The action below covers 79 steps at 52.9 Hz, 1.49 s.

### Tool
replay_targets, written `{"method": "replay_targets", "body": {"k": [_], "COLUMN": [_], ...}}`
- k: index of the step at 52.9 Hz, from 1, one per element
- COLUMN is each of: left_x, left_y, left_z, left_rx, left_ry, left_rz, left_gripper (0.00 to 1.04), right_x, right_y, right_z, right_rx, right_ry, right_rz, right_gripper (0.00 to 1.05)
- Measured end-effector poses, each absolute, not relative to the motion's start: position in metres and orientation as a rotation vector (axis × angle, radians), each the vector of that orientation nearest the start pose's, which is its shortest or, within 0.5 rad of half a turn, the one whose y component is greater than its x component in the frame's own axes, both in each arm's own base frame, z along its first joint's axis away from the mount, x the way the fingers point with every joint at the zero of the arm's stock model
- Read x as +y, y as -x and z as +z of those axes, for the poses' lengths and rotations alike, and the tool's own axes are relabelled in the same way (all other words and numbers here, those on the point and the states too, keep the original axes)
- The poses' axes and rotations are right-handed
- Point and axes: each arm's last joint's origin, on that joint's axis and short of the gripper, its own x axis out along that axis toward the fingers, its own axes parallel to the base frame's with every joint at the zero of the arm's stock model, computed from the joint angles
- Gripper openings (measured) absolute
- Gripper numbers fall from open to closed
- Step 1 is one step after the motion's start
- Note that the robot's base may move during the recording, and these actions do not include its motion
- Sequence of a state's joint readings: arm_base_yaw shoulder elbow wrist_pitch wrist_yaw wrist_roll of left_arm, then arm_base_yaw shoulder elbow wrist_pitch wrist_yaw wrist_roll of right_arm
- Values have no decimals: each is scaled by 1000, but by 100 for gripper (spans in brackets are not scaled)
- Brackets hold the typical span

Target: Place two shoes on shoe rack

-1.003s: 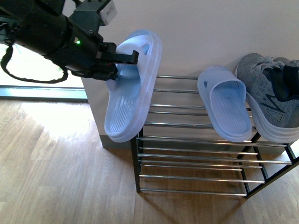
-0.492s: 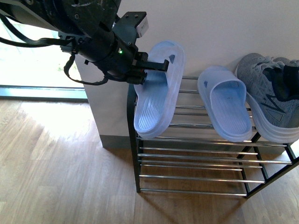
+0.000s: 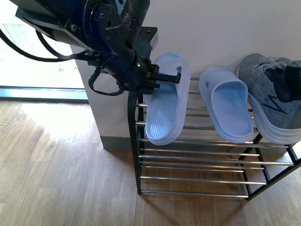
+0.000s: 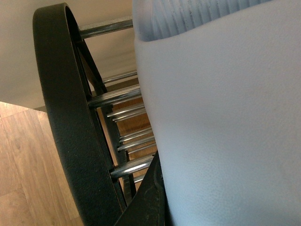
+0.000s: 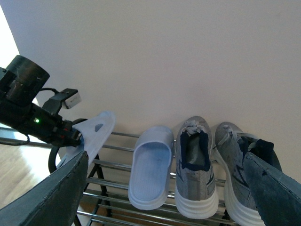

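The robot's black left arm reaches in from the upper left of the front view, its wrist angled down and to the right, with looped black cables hanging beneath it and a small green light lit on the wrist housing. The left gripper points right, its thin black fingers closed on the strap of the pale blue-white rubber slide sandal. Of the right arm, only two dark grey finger pads show, spread wide apart with nothing between them.

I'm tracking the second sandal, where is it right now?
In the front view the held sandal is in the left gripper over the rack's left end, left of the other sandal.
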<state>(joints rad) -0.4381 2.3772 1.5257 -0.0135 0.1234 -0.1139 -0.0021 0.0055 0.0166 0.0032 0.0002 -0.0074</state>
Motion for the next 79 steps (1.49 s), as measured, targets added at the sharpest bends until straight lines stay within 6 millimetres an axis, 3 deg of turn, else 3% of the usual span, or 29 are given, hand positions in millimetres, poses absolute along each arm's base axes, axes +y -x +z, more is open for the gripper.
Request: {"method": "replay_targets", "body": {"k": [17, 20, 46, 60, 67, 72, 74, 79], "left_x": [-215, -215, -224, -215, -207, -172, -163, -108], "left_y": [-438, -439, -438, -441, -425, -388, -382, -350], "left_z": [71, 72, 81, 133, 188, 227, 232, 245], "left_rx": [848, 843, 812, 736, 633, 562, 554, 527], "left_ry": [-46, -48, -43, 31, 10, -6, -5, -15], "left_rz": [-452, -449, -442, -418, -375, -289, -262, -77], "left_gripper": [2, 7, 97, 95, 95, 95, 95, 95], "right_x": [0, 0, 0, 0, 0, 0, 0, 0], "right_y": [-97, -97, -97, -97, -97, -97, -97, -97], "right_z": [169, 169, 169, 169, 169, 169, 169, 169], "right_rx": [-14, -14, -14, -14, -14, -14, -14, -14], "right_ry": [7, 7, 7, 7, 7, 7, 7, 7], "right_rz": [-2, -2, -2, -2, -3, -2, -3, -2], "right_gripper": [95, 95, 95, 95, 95, 95, 95, 95]}}
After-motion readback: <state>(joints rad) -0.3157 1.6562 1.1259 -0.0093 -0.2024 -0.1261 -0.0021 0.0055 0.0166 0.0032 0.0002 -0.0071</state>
